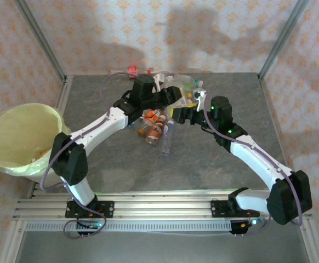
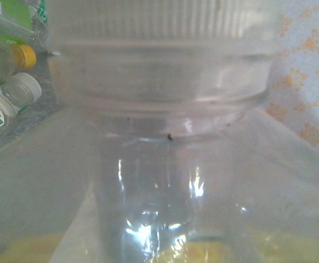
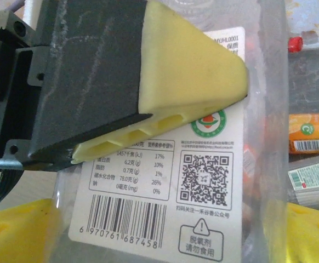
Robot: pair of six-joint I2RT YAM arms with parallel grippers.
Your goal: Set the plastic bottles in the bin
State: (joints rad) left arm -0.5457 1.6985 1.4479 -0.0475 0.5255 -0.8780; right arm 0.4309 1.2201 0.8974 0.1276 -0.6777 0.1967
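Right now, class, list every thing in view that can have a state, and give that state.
left tool: shut on the clear labelled container.
right tool: open, pads either side of that container.
clear labelled container: gripped, white label facing the right wrist camera.
plastic bottles: lying heaped on the table, outside the bin.
bin: upright, mouth open.

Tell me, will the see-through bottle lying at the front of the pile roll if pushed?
Probably: the bottle lies on its side on the flat table, so a sideways nudge should roll it. It looks empty, so likely light and squashy.
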